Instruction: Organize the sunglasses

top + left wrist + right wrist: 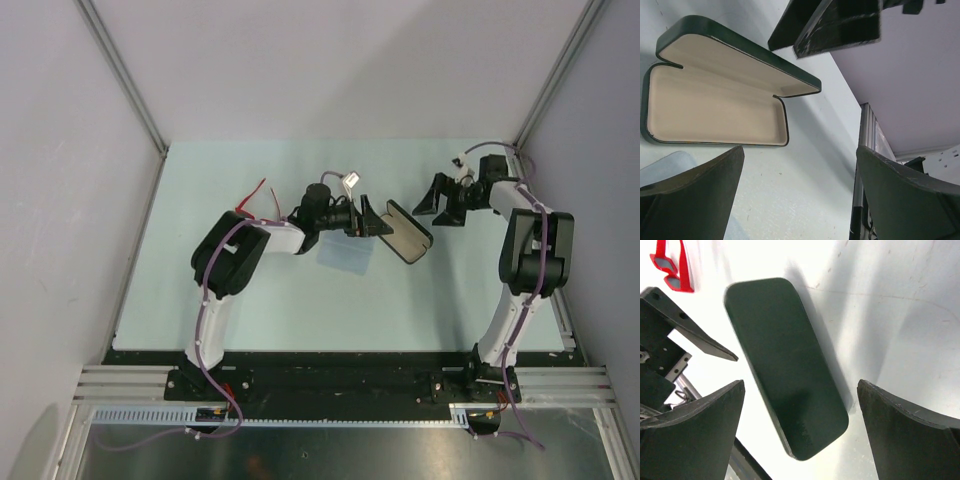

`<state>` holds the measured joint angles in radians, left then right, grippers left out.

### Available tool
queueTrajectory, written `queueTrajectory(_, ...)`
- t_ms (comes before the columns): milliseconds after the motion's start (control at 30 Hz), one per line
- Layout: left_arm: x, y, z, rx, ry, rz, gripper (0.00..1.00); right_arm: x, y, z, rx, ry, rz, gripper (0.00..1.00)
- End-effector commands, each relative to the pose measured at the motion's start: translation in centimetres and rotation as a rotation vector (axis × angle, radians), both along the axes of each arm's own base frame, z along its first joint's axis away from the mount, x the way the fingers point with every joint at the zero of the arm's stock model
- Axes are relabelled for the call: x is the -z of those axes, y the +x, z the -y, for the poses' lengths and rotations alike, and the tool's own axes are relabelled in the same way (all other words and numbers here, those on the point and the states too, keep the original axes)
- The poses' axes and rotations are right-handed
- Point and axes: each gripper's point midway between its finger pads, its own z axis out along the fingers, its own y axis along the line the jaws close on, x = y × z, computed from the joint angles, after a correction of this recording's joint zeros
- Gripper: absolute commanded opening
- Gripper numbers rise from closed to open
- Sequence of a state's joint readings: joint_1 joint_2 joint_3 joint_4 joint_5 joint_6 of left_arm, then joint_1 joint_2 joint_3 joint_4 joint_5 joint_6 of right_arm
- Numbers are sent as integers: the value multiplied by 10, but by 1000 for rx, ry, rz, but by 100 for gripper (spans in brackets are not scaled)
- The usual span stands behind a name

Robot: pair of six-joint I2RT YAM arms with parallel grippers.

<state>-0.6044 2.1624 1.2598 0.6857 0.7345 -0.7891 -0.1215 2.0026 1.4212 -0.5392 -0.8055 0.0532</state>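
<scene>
While 1 case gapes, 1 sunglasses lies apart.

Both arms reach inward, left pincer and right pincer spread wide, empty

Sunglasses cut by frame edge; cloth partly under left arm.

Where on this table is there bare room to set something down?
Bare: the near strip of pale table between the arm bases, in front of the pale blue square cloth; also the far strip by the back wall. Crowded: mid-table, where the open black oblong case, left gripper and right gripper cluster.
</scene>
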Motion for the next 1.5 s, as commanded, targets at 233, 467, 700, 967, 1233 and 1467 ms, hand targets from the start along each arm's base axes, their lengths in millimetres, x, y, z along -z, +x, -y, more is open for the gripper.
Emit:
queueTrajectory(233, -45, 26, -65, -158, 76, 92, 100, -137, 30, 11, 197, -271, 327, 96)
queueTrajectory(467, -14, 34, -124, -299, 467, 59, 87, -133, -7, -78, 251, -391, 311, 63)
queueTrajectory(700, 19, 53, -145, -392, 640, -10, 67, -84, -30, -128, 341, -432, 197, 33)
queueTrajectory(967, 54, 66, -154, -439, 737, -54, 66, -37, -34, -153, 341, -477, 117, 39)
queueTrajectory(1233, 74, 81, -146, -443, 744, -84, 61, 1, -30, -154, 327, -495, 45, 52)
queueTrajectory(1467, 79, 79, -139, -406, 731, -93, 50, 27, -28, -156, 315, -497, -1, 46)
